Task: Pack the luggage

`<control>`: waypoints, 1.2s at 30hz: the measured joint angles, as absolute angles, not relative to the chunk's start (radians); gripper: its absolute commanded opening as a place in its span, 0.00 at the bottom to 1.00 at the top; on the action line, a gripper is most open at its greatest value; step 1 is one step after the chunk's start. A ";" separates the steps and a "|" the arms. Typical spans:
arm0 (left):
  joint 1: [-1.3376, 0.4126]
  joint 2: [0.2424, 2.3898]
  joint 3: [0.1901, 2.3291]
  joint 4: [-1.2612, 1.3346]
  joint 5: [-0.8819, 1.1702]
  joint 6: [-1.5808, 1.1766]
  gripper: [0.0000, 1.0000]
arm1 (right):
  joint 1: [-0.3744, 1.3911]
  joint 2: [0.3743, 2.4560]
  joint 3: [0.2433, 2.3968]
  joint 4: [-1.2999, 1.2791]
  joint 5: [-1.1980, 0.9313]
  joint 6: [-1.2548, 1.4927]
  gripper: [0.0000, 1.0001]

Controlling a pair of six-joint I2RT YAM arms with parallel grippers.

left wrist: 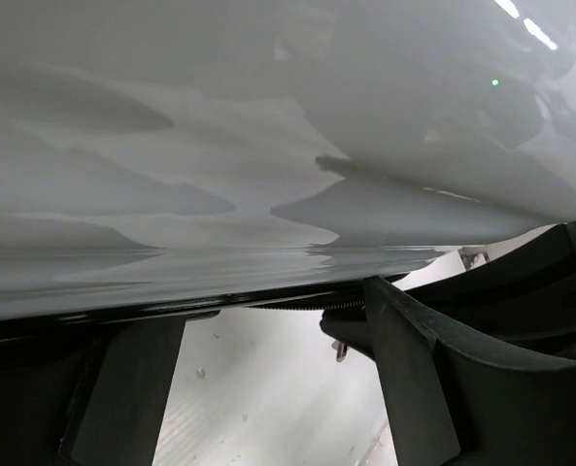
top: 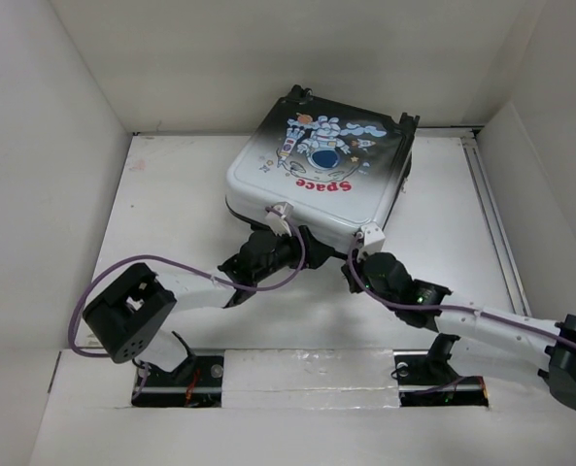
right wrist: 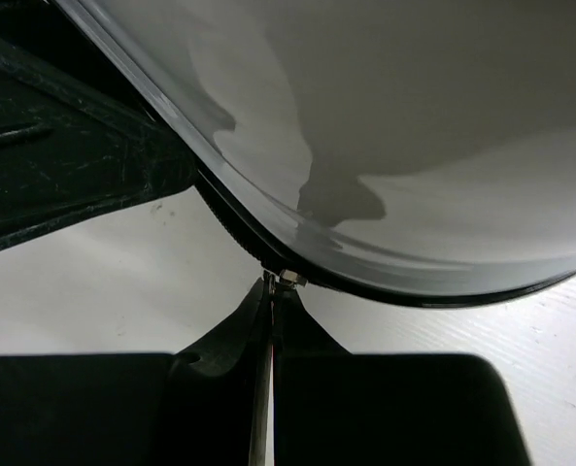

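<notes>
My left claw [top: 272, 239] stands wide open at the near edge of the luggage [top: 317, 160], holding nothing I can see. The 1 case lies flat, print up, just beyond my 2 claws. My right claw [right wrist: 273, 293] is pinched tight on 1 zipper pull [right wrist: 288, 280] at the near right corner, so that arm is best placed to run it along the rim.

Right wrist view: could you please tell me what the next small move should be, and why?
Probably draw the right fingers gently along the suitcase seam: they are shut on the small metal zipper pull at its near corner, while the left fingers, standing apart, sit at the near edge.
</notes>
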State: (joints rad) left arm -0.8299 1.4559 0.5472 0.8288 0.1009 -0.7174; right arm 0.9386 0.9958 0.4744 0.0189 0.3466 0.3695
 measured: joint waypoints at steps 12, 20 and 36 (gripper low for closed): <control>-0.835 1.482 0.550 0.873 0.102 -0.763 0.69 | 0.938 1.110 0.479 0.179 0.342 0.378 0.00; -0.824 1.146 0.435 0.758 0.016 -0.763 0.84 | 0.906 1.088 0.438 0.267 0.278 0.373 0.00; 0.004 1.304 0.780 0.463 0.005 -0.906 0.86 | 0.833 1.005 0.408 0.216 0.162 0.347 0.00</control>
